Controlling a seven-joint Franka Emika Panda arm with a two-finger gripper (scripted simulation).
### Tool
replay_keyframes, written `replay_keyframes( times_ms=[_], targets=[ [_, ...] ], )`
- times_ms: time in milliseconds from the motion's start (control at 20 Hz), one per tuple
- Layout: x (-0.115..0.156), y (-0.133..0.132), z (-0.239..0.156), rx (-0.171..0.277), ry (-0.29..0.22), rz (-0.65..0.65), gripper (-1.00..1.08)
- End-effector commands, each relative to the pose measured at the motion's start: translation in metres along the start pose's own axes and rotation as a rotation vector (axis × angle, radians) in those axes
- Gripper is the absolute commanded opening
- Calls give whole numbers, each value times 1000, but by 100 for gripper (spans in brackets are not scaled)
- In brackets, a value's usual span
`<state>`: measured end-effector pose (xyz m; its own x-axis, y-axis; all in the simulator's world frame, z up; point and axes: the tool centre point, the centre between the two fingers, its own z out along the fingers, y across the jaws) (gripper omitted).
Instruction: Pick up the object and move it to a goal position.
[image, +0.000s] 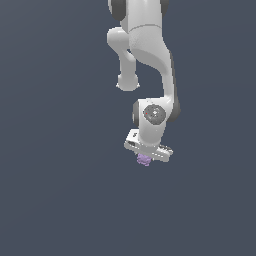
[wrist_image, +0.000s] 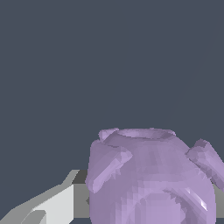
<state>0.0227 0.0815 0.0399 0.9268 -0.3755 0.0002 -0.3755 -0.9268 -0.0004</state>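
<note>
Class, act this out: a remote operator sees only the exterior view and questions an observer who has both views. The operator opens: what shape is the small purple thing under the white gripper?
Observer: The wrist view shows the pale purple lumpy object as a rounded body with a ring-like rim at one end.
Operator: Is its surface smooth?
Observer: No, stubby knobs stick out from its sides.
Operator: Is the white gripper touching it?
Observer: One pale grey finger sits right against it. The other finger is partly in view at the right edge.
</note>
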Motion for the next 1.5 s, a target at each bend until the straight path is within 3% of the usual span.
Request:
replay_keyframes(
  times_ms=[0, 300, 600, 1450],
  targets=[
    [1, 0, -1, 2, 1, 0, -100],
    [10, 1, -20, 40, 15, -5, -100],
    [29, 5, -60, 119, 43, -14, -100],
    [99, 54, -228, 460, 161, -53, -100]
  ],
)
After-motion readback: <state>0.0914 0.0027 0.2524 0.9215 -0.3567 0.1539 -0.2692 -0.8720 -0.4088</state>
